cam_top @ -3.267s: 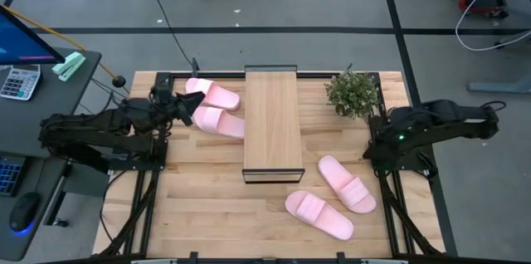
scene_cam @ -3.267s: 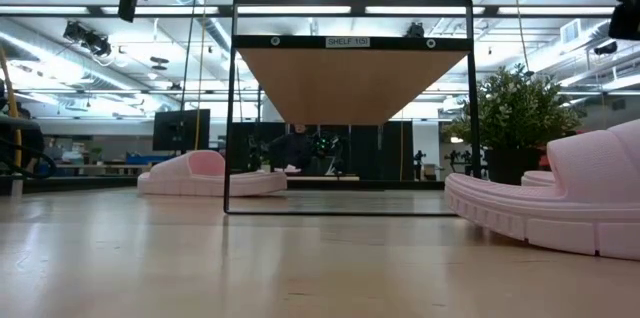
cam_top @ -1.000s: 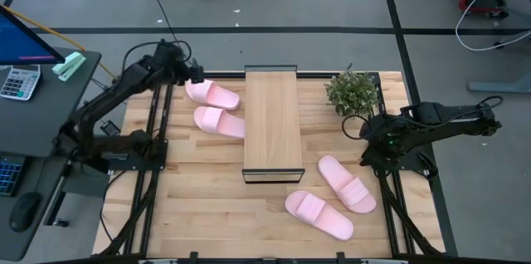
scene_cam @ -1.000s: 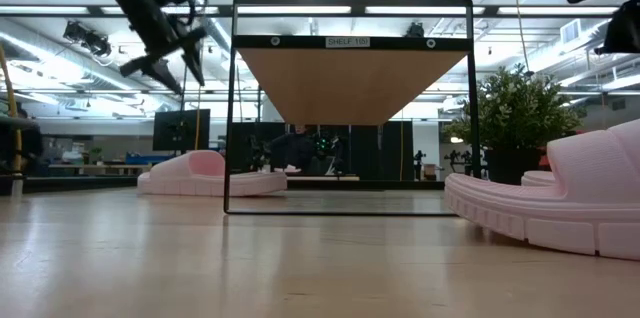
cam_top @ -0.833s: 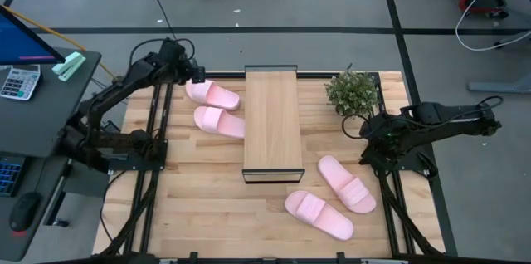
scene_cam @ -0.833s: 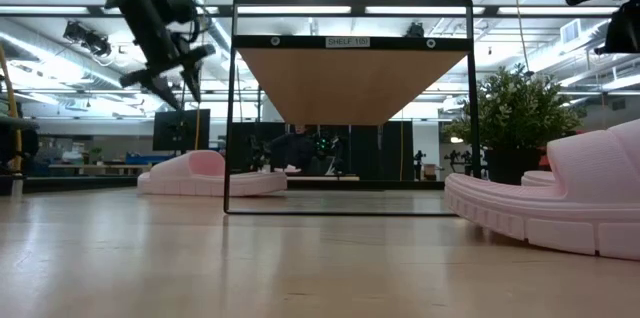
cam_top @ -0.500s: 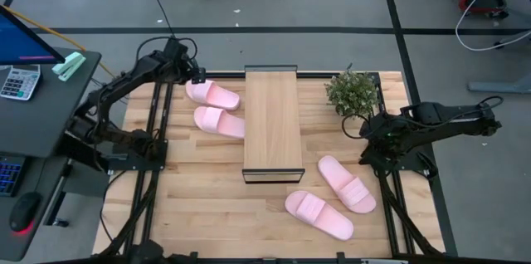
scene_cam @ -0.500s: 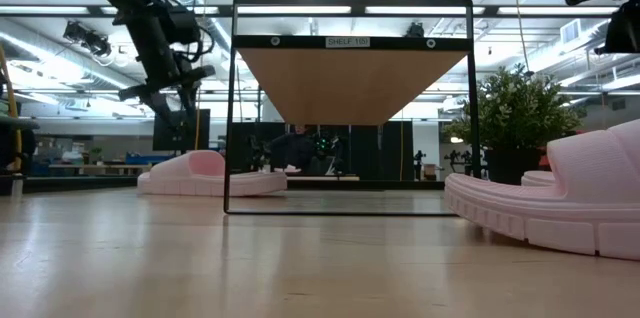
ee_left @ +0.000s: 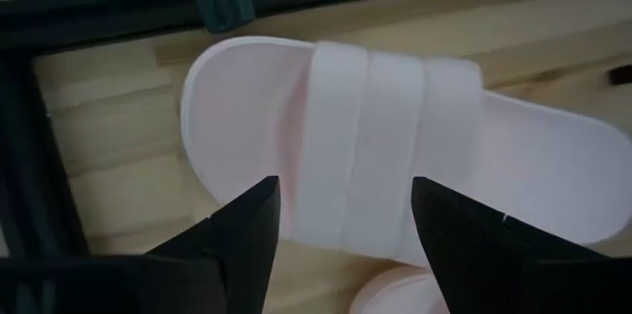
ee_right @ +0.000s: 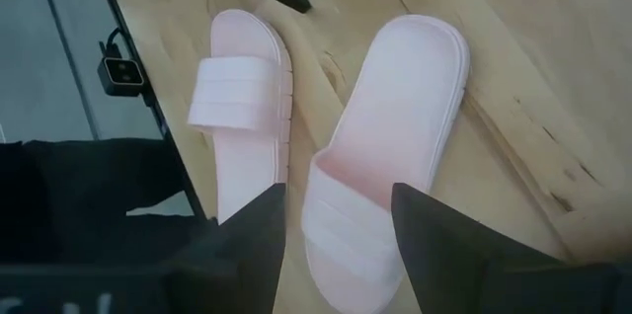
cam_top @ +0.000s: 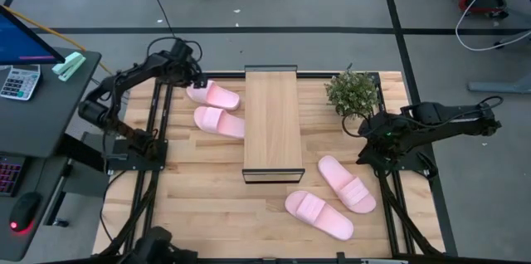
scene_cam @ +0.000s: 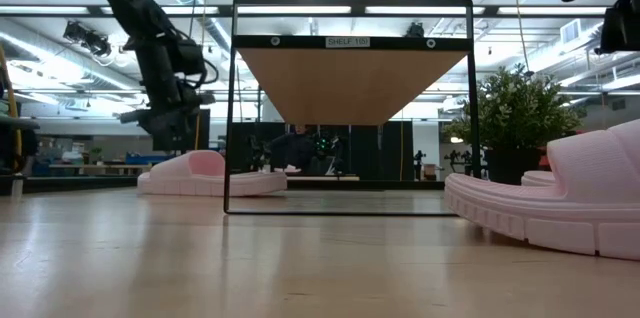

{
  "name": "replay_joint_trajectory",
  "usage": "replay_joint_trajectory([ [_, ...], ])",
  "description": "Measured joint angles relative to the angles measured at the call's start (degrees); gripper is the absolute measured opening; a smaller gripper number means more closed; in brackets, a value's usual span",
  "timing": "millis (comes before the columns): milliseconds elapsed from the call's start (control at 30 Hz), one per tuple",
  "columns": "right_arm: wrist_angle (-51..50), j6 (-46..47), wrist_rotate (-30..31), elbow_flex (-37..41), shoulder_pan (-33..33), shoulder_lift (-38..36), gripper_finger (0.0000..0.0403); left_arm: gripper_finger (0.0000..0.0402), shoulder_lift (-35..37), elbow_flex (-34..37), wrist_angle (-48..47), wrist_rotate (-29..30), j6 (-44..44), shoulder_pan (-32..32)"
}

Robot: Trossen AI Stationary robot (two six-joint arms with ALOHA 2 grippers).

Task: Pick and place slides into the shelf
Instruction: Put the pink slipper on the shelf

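Two pale pink slides lie flat on their soles at the far left, the farther slide [cam_top: 212, 94] [ee_left: 385, 146] and a nearer one [cam_top: 220, 121]. Two more slides [cam_top: 346, 183] [cam_top: 319, 214] lie at the near right. The shelf [cam_top: 272, 123] [scene_cam: 350, 83] stands in the table's middle. My left gripper [cam_top: 194, 80] [ee_left: 341, 225] hangs open, pointing down, just above the far-left slide [scene_cam: 200, 173], one finger over its strap and one beside it, touching nothing. My right gripper [ee_right: 336, 235] is open, up at the table's right edge, over the near-right slides [ee_right: 380, 156] [ee_right: 242, 126].
A potted plant [cam_top: 353, 91] [scene_cam: 515, 118] stands at the far right, beside the shelf. The black table frame [ee_left: 118, 8] runs close behind the far-left slide. Bare wood lies at the near left [cam_top: 199, 206]. A desk with a calculator [cam_top: 18, 81] stands left of the table.
My left gripper has come down from high above the table's far left toward the far-left slide and has tipped until its fingers point down. The slides have kept their places.
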State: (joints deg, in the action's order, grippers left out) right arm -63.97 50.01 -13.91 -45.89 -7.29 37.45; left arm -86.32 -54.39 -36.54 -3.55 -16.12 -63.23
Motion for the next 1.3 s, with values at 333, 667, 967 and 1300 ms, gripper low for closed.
replay_joint_trajectory([
  [333,1.51,3.05,-0.02,0.0,0.0,0.0,0.019,0.0234,-5.49,-0.02,3.93,-3.68,0.95,-2.25],
  [667,2.41,4.42,0.14,0.0,-0.02,0.02,0.019,0.0232,-6.37,-0.02,6.78,-7.19,2.11,-3.75],
  [967,2.43,4.42,0.44,0.0,0.0,0.02,0.019,0.0229,-6.37,-0.02,6.95,-9.16,4.27,-4.49],
  [1300,2.43,4.82,0.39,0.0,-0.01,0.02,0.019,0.0228,-6.34,-0.02,6.87,-12.33,6.07,-6.8],
])
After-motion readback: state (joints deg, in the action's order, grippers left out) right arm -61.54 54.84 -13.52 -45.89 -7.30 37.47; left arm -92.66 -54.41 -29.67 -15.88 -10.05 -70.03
